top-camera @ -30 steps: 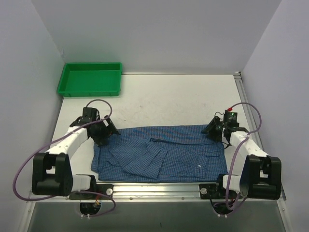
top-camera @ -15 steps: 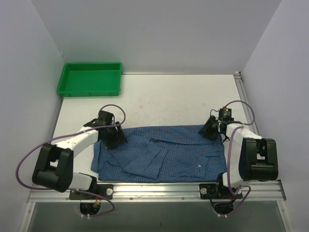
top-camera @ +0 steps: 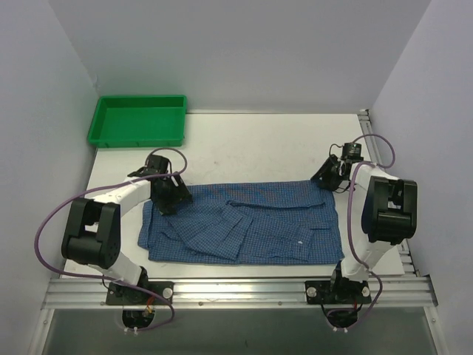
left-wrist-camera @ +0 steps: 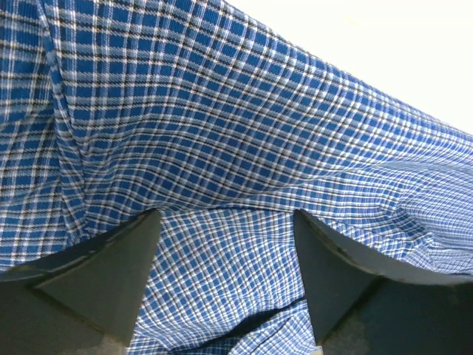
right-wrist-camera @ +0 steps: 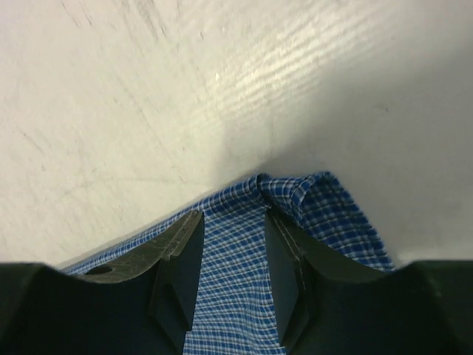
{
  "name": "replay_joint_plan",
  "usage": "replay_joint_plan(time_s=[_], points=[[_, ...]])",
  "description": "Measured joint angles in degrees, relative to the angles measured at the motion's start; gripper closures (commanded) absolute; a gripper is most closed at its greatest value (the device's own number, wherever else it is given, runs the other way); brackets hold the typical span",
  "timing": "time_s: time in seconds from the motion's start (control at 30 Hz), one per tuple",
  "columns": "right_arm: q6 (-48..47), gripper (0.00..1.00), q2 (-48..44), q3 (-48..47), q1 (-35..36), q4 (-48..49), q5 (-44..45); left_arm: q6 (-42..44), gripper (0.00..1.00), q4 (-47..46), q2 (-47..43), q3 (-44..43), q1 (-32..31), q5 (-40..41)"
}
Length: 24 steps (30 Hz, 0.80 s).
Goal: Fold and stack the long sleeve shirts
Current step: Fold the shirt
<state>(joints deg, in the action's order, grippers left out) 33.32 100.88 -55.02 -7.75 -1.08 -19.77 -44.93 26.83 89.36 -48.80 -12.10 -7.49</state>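
The long sleeve shirt (top-camera: 251,225), blue fine-checked cloth, lies spread flat across the near half of the white table, with folded layers in its middle. My left gripper (top-camera: 168,194) is down on its far left corner. In the left wrist view that gripper (left-wrist-camera: 225,214) stands open, jaws wide apart, fingertips (left-wrist-camera: 144,237) resting on the checked cloth (left-wrist-camera: 222,111). My right gripper (top-camera: 332,177) is at the shirt's far right corner. In the right wrist view it (right-wrist-camera: 232,214) is open partway with its fingertips on the edge of the shirt (right-wrist-camera: 340,214), and cloth lies under the gap between its jaws.
A green plastic tray (top-camera: 137,140) stands at the far left by the back wall. White walls close in the left, back and right sides. A metal rail (top-camera: 236,292) runs along the near edge with both arm bases on it.
Both grippers have moved away from the near edge, and the shirt has slid with them toward the back. The left gripper is still at the shirt's corner.
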Motion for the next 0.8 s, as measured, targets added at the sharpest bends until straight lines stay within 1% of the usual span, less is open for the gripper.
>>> replay_joint_plan(time_s=[0.1,0.2,0.3,0.37,0.43,0.47,0.53,0.57,0.63,0.67,0.8], points=[[-1.38,0.60,1.20,-2.86,0.11,-1.60,1.40,2.05,0.08,0.83,1.11,-2.25,0.87,0.48],[-3.58,0.60,-0.24,-3.50,1.29,-3.76,2.51,4.52,0.06,1.86,0.17,-3.15,1.46,1.60],[-5.25,0.61,-4.26,-3.48,6.25,-6.16,3.34,7.10,0.06,3.50,-3.30,-3.63,1.66,2.14],[-5.81,0.62,-7.89,-3.48,12.37,-6.56,4.15,8.37,0.12,3.98,-5.79,-4.76,1.64,2.36],[-5.97,0.64,-10.82,-3.67,19.93,-6.47,5.01,9.31,0.17,3.91,-7.04,-6.62,1.42,2.60],[-5.92,0.64,-11.65,-4.04,23.43,-6.47,5.73,9.53,0.22,3.69,-7.08,-7.67,1.27,2.62],[-5.53,0.67,-11.80,-5.60,30.91,-6.47,7.32,9.64,0.26,3.21,-5.92,-9.84,0.66,2.58],[-5.33,0.67,-11.30,-6.40,33.59,-6.49,8.68,9.68,0.30,2.86,-4.87,-10.82,0.28,2.56],[-5.03,0.70,-9.55,-8.26,37.88,-6.60,10.99,9.57,0.33,2.25,-1.44,-12.87,-0.39,2.60],[-4.85,0.72,-8.07,-9.35,39.45,-6.45,11.96,9.62,0.38,1.99,0.52,-13.77,-0.68,2.67],[-3.96,0.76,-1.55,-11.56,43.63,-5.33,14.97,9.62,0.43,1.70,8.26,-16.59,-0.87,3.96]])
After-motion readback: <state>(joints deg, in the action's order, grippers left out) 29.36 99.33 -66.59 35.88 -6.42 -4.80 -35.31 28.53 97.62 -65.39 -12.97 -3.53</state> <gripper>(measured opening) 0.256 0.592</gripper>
